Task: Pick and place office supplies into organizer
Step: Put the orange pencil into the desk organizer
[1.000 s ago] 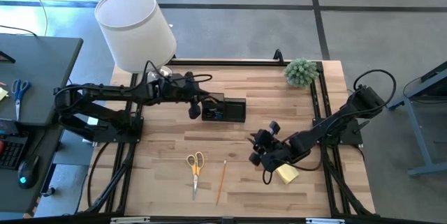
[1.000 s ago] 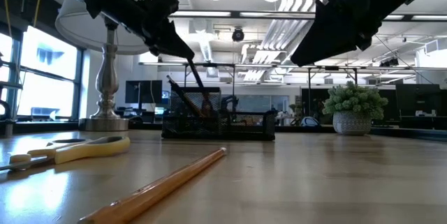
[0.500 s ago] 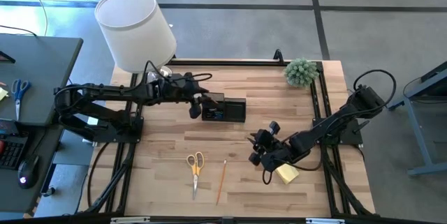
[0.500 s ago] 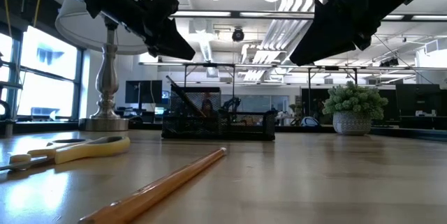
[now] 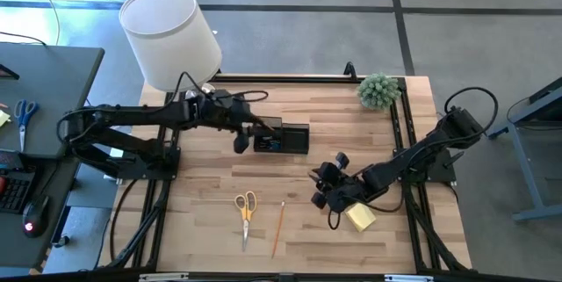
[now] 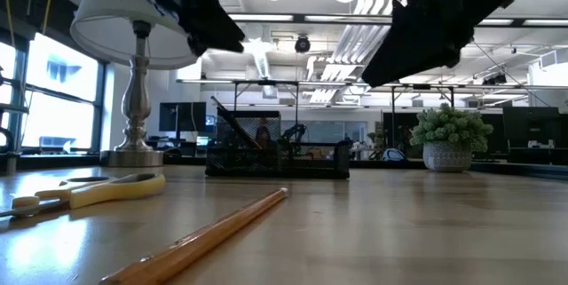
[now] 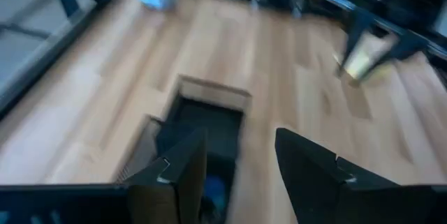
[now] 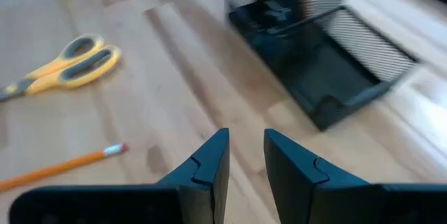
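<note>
The left gripper [image 5: 241, 140] hangs above the table [image 5: 299, 229] just beside the left end of the organizer [image 5: 283, 137], near the table's far edge. Its two dark fingers [image 7: 183, 175] stand spread apart with nothing between them, and its wrist view looks down past them into the black caddy's open compartments. Something blue sits low in the caddy; what it is cannot be told. In the low view, dark slanted sticks stand in the mesh cup at the organizer's [image 6: 277, 156] left end.

The right gripper [image 5: 327, 196] hovers over the right half of the table, toward the near edge. Its fingers [image 8: 209, 165] stand parted by a narrow gap, holding nothing. Just beside it, toward the near right corner, lies the yellow sticky-note pad [image 5: 360, 219] flat on the wood, partly under the arm.

Toward the near edge, left of the middle, the yellow-handled scissors [image 5: 246, 212] lie flat, handles toward the far edge and blades toward the near one. Just to their right, apart from them, lies a wooden pencil [image 5: 278, 228], about parallel to the scissors.

A white-shaded lamp [image 5: 169, 36] stands at the far left corner, behind the left arm. A small potted plant [image 5: 378, 90] sits at the far right corner. On a desk off to the left lie blue-handled scissors [image 5: 25, 113].
</note>
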Controlling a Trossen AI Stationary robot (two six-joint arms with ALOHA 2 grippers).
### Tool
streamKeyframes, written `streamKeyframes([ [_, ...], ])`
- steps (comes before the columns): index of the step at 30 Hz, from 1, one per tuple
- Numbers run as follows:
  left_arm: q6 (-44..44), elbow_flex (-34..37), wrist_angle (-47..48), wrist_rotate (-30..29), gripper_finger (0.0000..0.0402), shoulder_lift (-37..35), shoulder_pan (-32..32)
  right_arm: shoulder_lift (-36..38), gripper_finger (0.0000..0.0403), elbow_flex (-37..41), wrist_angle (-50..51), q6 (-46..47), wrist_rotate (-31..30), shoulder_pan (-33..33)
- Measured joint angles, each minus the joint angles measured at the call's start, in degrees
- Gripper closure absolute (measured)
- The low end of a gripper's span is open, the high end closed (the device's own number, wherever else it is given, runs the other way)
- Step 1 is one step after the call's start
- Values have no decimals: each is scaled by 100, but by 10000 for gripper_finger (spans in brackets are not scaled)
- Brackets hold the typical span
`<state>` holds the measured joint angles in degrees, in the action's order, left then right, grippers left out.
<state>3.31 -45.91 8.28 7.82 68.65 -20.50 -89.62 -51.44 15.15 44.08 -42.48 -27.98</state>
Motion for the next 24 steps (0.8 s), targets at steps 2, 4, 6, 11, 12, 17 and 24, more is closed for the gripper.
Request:
streamKeyframes([
  [2, -8, -315, 608, -95, 247, -30, 193, 0, 318, 0, -170, -362, 335, 55],
  [4, -12, -521, 1087, -335, 251, -61, 452, 0, 318, 0, -382, -723, 578, 78],
  [6, -4, -621, 1239, -682, 254, -66, 749, 0, 318, 0, -597, -1048, 665, 93],
  [11, 235, -632, 1361, -1380, 259, -68, 1337, 0, 318, -2, -913, -1997, 928, 108],
  [12, 373, -632, 1407, -1458, 259, -68, 1420, 0, 318, -2, -914, -2140, 968, 108],
  [17, 1108, -632, 1720, -1806, 259, -66, 1825, 0, 318, -2, -854, -2623, 1203, 110],
  [24, 2420, -447, 1654, -2408, 259, 172, 2611, 0, 318, -2, -1039, -3907, 1976, 193],
])
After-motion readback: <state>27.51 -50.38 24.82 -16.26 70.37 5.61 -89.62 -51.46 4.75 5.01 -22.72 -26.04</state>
